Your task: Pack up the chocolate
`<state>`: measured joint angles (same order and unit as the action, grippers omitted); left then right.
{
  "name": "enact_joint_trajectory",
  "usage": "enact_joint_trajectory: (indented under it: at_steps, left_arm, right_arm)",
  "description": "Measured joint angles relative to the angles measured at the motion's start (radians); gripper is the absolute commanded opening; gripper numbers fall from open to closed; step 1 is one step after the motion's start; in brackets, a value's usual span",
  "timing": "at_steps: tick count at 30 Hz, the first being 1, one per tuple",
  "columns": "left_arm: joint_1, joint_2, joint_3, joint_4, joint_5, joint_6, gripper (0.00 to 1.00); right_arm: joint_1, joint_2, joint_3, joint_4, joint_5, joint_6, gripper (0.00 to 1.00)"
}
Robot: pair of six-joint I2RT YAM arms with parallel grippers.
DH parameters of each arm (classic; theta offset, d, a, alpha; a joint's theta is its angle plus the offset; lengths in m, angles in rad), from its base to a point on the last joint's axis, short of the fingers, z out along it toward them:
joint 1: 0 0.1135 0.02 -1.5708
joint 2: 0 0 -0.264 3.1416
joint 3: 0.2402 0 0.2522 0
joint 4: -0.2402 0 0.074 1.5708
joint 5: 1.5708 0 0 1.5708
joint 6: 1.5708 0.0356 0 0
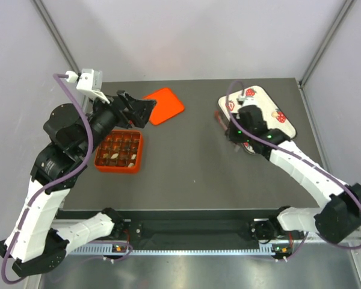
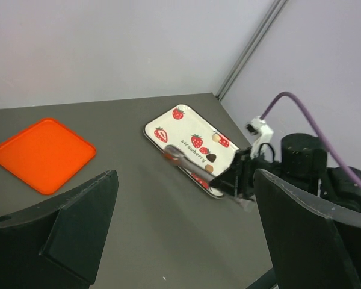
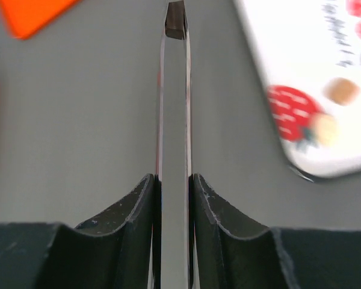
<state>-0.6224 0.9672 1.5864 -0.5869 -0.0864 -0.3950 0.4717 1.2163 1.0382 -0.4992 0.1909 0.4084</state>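
Note:
My right gripper (image 3: 174, 186) is shut on a pair of metal tongs (image 3: 174, 120). The tongs pinch one dark brown chocolate (image 3: 175, 19) at their tip, above the grey table just left of the strawberry tray (image 3: 301, 54). More chocolate lies on that tray: a brown piece (image 3: 340, 90) and a pale one (image 3: 325, 128), and in the left wrist view a dark piece (image 2: 211, 157). The orange-red box (image 1: 98, 164) at the left holds several chocolates in its compartments. My left gripper (image 1: 141, 108) hangs open over the table behind the box, with nothing between its fingers.
A flat orange lid (image 1: 164, 105) lies at the back, between the box and the tray. The tray (image 1: 265, 105) sits at the back right, near the enclosure wall. Grey table stretches between box and tray.

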Motion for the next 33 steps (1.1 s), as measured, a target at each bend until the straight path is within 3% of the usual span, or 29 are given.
enact_joint_trajectory:
  at_steps: [10, 16, 22, 33]
  left_arm:
    - [0.000, -0.016, 0.029, 0.000, 0.003, -0.003, 0.99]
    - [0.000, -0.026, 0.037, -0.001, 0.004, -0.003, 0.99]
    - [0.000, -0.034, 0.048, -0.004, 0.008, -0.003, 0.99]
    - [0.000, -0.058, 0.056, -0.004, 0.015, -0.003, 0.99]
  right_arm:
    - [0.375, 0.355, 0.244, 0.240, -0.024, 0.036, 0.23]
    - [0.528, 0.549, 0.427, 0.316, -0.034, -0.008, 0.24]
    - [0.608, 0.698, 0.576, 0.359, -0.062, -0.043, 0.24]
    - [0.661, 0.874, 0.666, 0.370, -0.086, -0.073, 0.26]
